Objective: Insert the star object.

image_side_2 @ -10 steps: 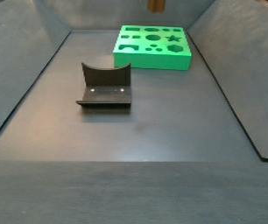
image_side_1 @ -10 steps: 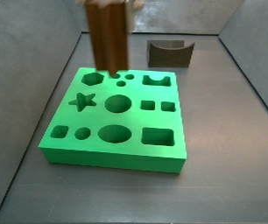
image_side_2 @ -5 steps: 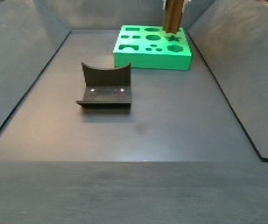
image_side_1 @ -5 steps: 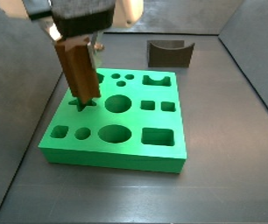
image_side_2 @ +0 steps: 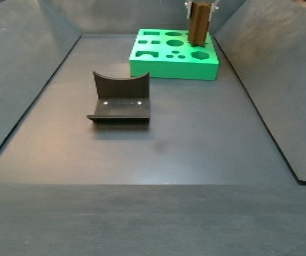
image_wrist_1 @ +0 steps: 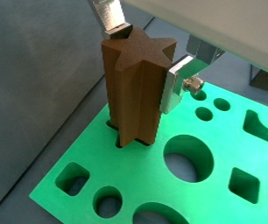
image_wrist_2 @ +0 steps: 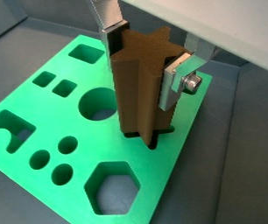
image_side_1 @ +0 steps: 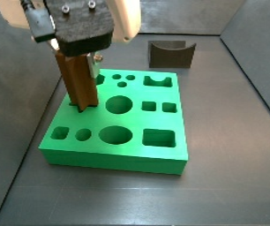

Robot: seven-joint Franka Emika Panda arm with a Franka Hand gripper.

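The star object is a reddish-brown ridged prism held upright between my gripper's fingers. My gripper is shut on its upper part, above the left side of the green block. The star object's lower end sits at the star-shaped hole, and its tip looks just inside. Both wrist views show the star object between the silver fingers, with my gripper shut on it over the green block. In a side view the star object stands on the block at the far end.
The green block has several other holes: round, square, hexagonal and notched. The dark fixture stands on the grey floor apart from the block; it also shows in a side view behind the block. Grey walls enclose the floor.
My gripper has carried the star object from high over the block's back edge down and forward to the star hole. It has sunk a little lower in the last half second.
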